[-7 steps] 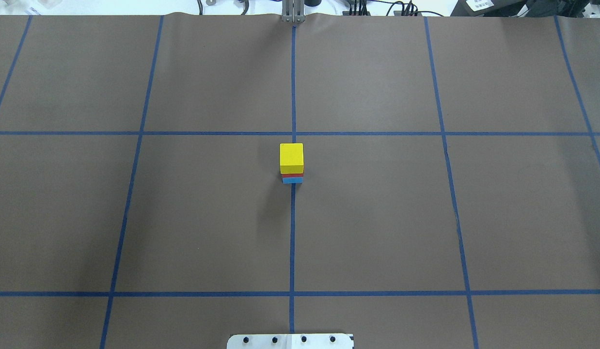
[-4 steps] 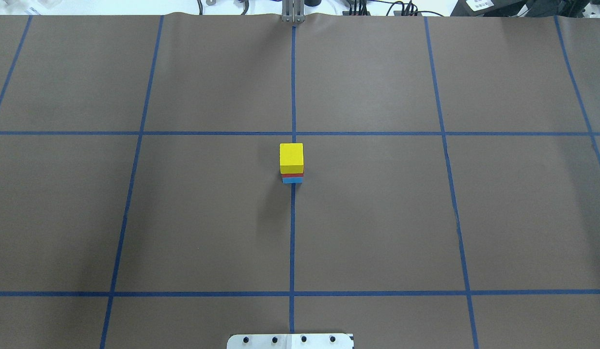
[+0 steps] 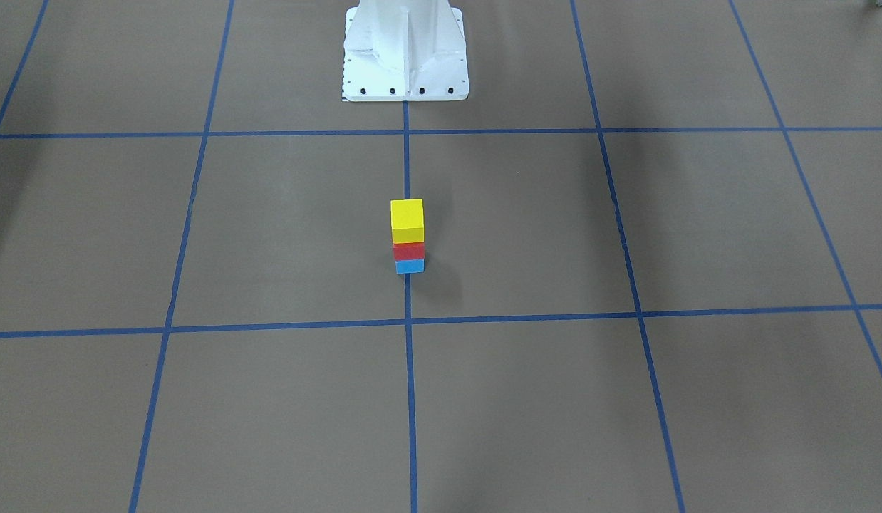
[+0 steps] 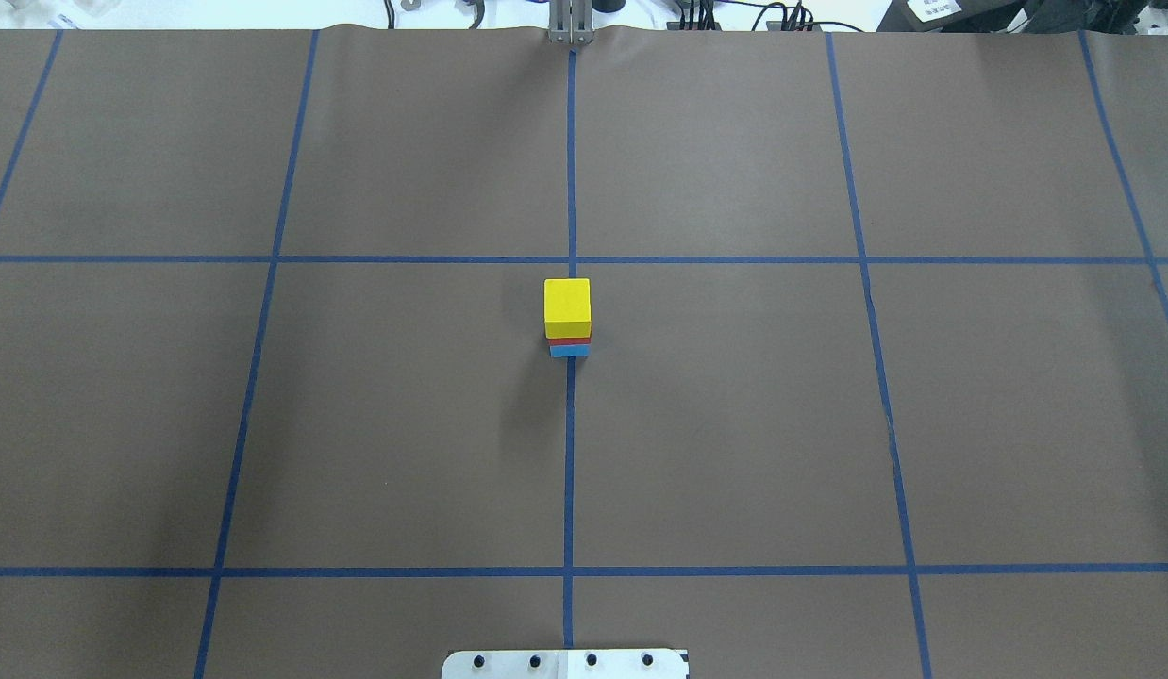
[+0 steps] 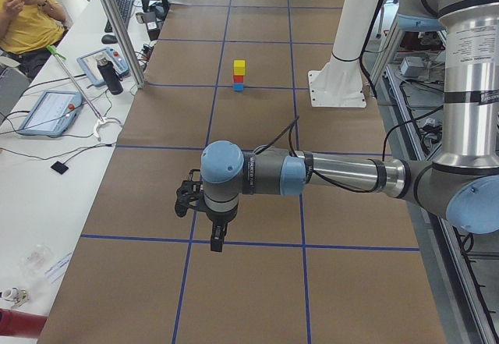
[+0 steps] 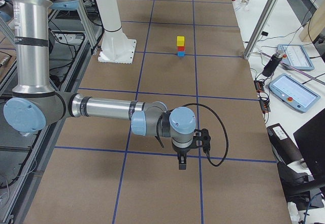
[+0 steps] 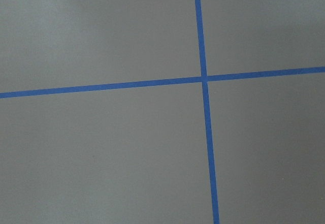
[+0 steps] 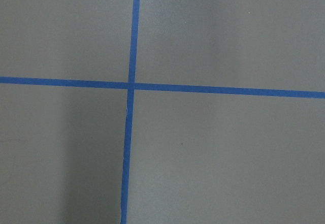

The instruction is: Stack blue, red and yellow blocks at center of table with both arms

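Note:
A yellow block (image 4: 567,306) sits on a red block (image 4: 571,340), which sits on a blue block (image 4: 570,351), forming one upright stack on the centre tape line. The front view shows the same stack: yellow (image 3: 407,219), red (image 3: 409,251), blue (image 3: 410,266). My left gripper (image 5: 217,239) shows only in the left side view, far from the stack, pointing down above the paper. My right gripper (image 6: 182,163) shows only in the right side view, also far away. I cannot tell whether either is open or shut. Both wrist views show only brown paper and tape lines.
The white robot pedestal (image 3: 405,50) stands at the table's near edge. An operator in yellow (image 5: 23,8) sits beyond the far edge, with tablets (image 5: 47,110) (image 6: 292,89) and metal posts (image 5: 117,24) on the side bench.

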Available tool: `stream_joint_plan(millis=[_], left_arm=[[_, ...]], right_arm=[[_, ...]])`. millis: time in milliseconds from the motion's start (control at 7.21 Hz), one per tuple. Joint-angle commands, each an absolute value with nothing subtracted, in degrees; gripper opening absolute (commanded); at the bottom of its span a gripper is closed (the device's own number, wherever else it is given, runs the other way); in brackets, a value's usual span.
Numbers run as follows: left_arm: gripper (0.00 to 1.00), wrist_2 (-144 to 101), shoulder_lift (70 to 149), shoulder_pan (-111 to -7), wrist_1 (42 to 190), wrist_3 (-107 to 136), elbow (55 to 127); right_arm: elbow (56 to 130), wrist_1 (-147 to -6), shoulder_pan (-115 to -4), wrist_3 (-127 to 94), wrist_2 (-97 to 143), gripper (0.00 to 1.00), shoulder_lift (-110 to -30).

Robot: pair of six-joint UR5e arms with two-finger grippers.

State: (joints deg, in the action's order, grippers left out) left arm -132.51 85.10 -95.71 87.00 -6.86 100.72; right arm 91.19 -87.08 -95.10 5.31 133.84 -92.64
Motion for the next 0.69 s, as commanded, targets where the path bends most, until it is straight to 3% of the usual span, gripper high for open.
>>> stream_joint_plan(millis=[0, 555], left_arm=[[1.0, -132.5, 83.5, -95.7, 89.5, -6.9, 100.7], [1.0, -132.6, 82.5, -95.5, 91.1, -6.9, 100.7]], right_arm=[[91.5, -87.0, -95.2, 5.2, 133.9, 1.0, -92.6], [91.5, -87.0, -95.1, 5.2, 133.9, 1.0, -92.5]])
